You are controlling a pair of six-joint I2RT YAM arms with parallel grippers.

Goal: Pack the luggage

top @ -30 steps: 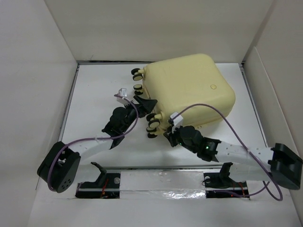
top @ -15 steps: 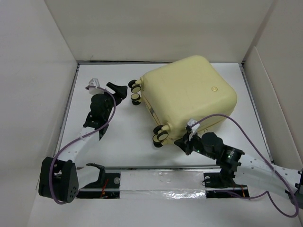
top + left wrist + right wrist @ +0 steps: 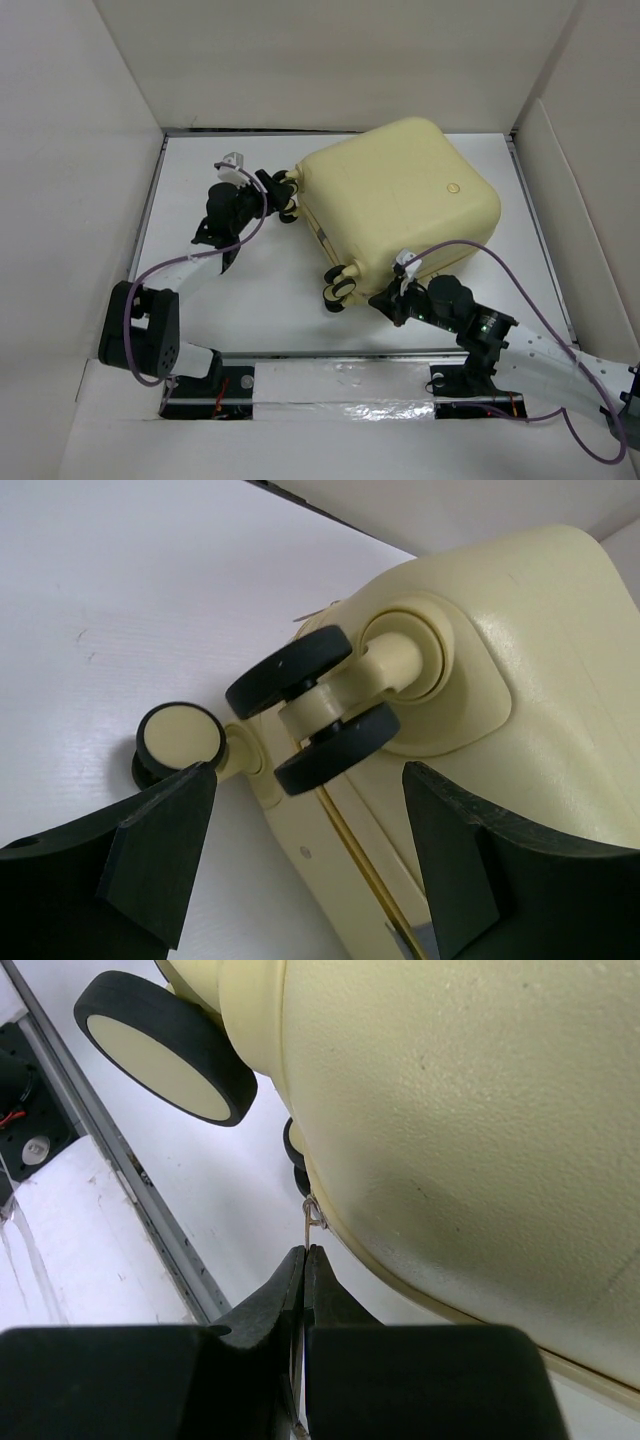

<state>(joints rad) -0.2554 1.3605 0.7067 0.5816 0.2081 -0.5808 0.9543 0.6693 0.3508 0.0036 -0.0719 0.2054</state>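
The luggage [image 3: 400,200] is a pale-yellow hard-shell suitcase lying shut and flat at the back right of the white table. My left gripper [image 3: 272,190] is open at its far left corner. In the left wrist view the left gripper [image 3: 310,855] straddles the zipper seam, just short of a twin black-and-cream caster wheel [image 3: 315,710]. My right gripper [image 3: 388,300] sits at the luggage's near edge, beside the near wheels [image 3: 340,287]. In the right wrist view the right gripper [image 3: 304,1255] is shut on the thin metal zipper pull [image 3: 311,1215] hanging from the luggage [image 3: 450,1110].
White walls [image 3: 80,150] enclose the table on three sides. A metal rail [image 3: 110,1150] and foil-taped strip [image 3: 340,385] run along the near edge by the arm bases. Purple cables [image 3: 480,250] loop over both arms.
The luggage turned and slid to the right early on. My left gripper left the near wheels, swung out left, then came in to the far wheels. My right gripper drew back toward the near edge.
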